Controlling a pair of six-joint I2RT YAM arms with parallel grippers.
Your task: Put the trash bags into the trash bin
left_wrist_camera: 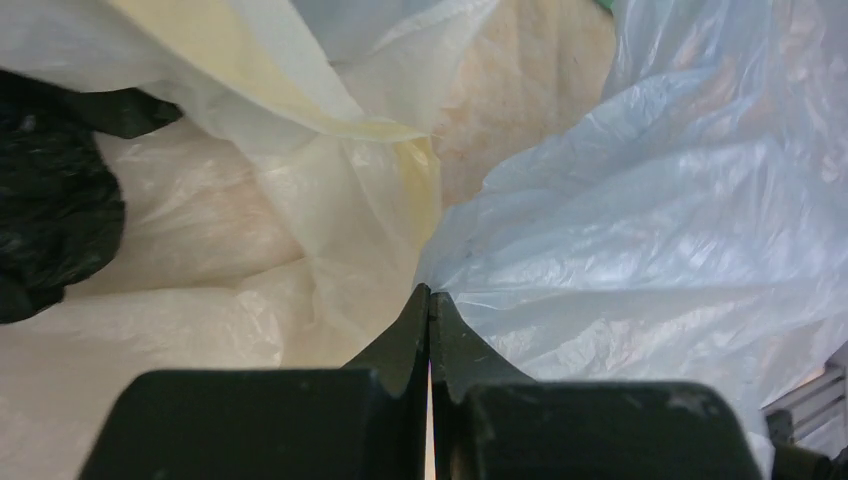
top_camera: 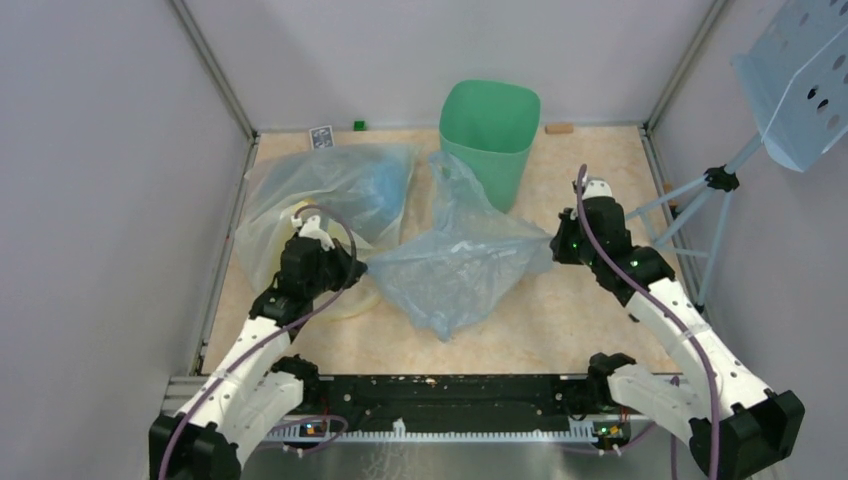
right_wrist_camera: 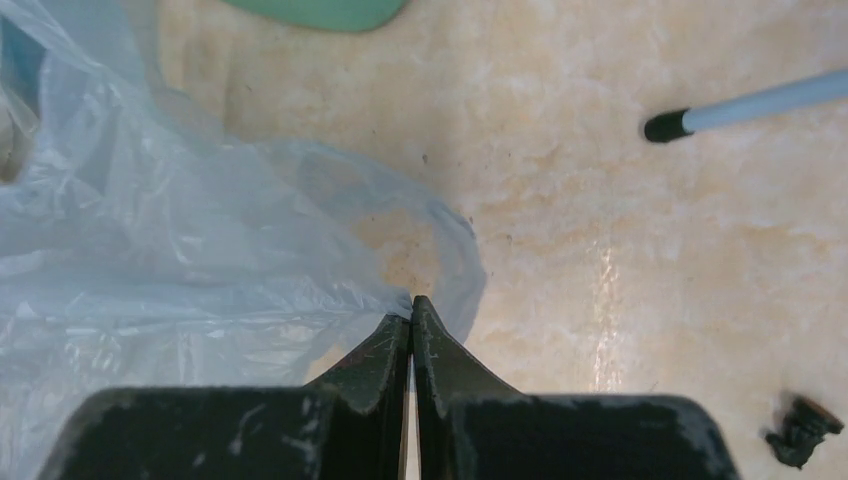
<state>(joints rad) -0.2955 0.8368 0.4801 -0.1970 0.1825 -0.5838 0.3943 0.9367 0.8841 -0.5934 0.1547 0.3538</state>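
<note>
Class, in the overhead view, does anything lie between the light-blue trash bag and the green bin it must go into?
Nothing visible does. The light-blue trash bag lies directly in front of the trash bin, its upper corner reaching the bin's side. The yellow-tinted clear bag sits to the left, off that path.

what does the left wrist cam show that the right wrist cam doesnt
Only the left wrist view: the yellow-tinted clear bag and a dark crumpled shape, beyond the left gripper. Only the right wrist view: a light-blue pole with a black tip, a small black part on the table, and the right gripper. Both: the light-blue trash bag, its edge pinched between shut fingertips.
</note>
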